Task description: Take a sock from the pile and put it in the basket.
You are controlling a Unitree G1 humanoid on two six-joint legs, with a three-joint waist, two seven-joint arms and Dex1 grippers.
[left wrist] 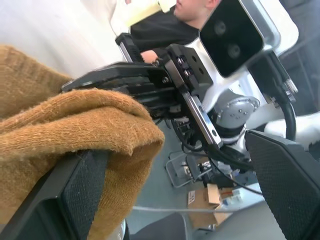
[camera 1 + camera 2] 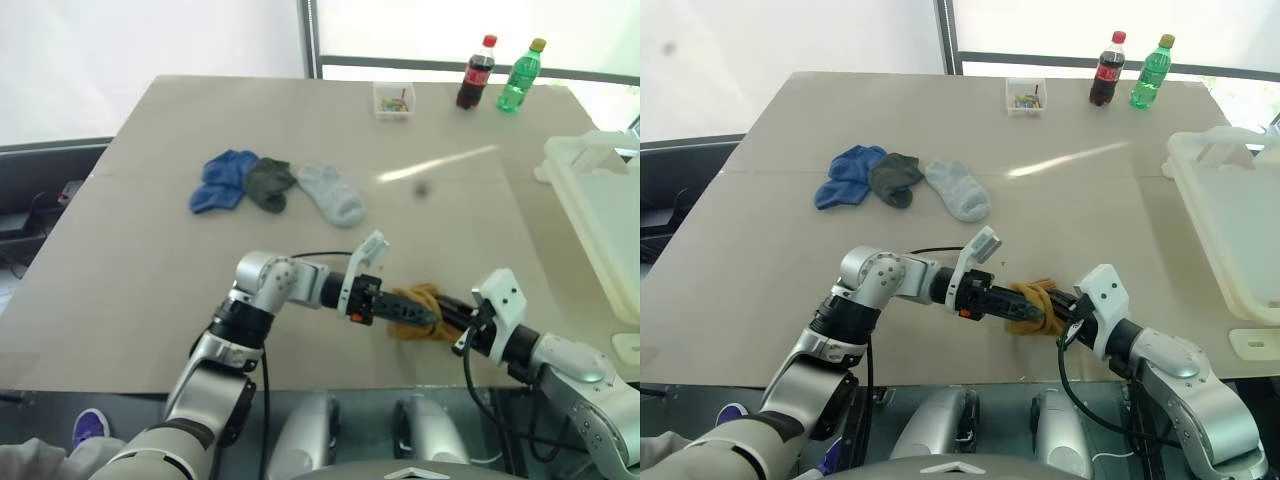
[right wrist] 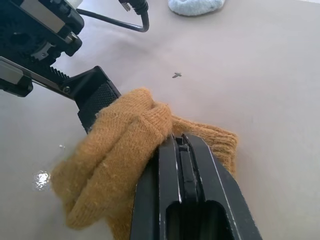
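- A mustard yellow sock (image 2: 1030,305) hangs above the near edge of the counter (image 2: 760,260), between the robot's two grippers
- The right gripper (image 2: 1052,307) has its jaws pressed together, pinching a fold of the sock
- The left gripper (image 2: 1012,302) reaches in from the opposite side with its jaws spread wide; one black finger (image 1: 75,192) lies against the knit, the other stands apart from it
- The step in hand looks like a handover or a re-grip of the sock between the two grippers
- To do it well, the left jaws should close on a thick bunch of fabric rather than a loose edge, and the right jaws should let go only once that hold is firm, or the sock may drop
- The sock is thick, fuzzy, ribbed knit, crumpled into soft folds and drooping below the grippers
- The pile (image 2: 902,183) lies farther back on the counter: a blue sock (image 2: 845,177), a dark green sock (image 2: 893,178) and a pale grey-blue sock (image 2: 958,190), side by side and touching
- The basket (image 2: 1225,215), large and white with a thick rim, stands at the counter's right edge, well apart from the held sock
- Two bottles (image 2: 1128,69) and a small clear box (image 2: 1025,95) sit at the far edge
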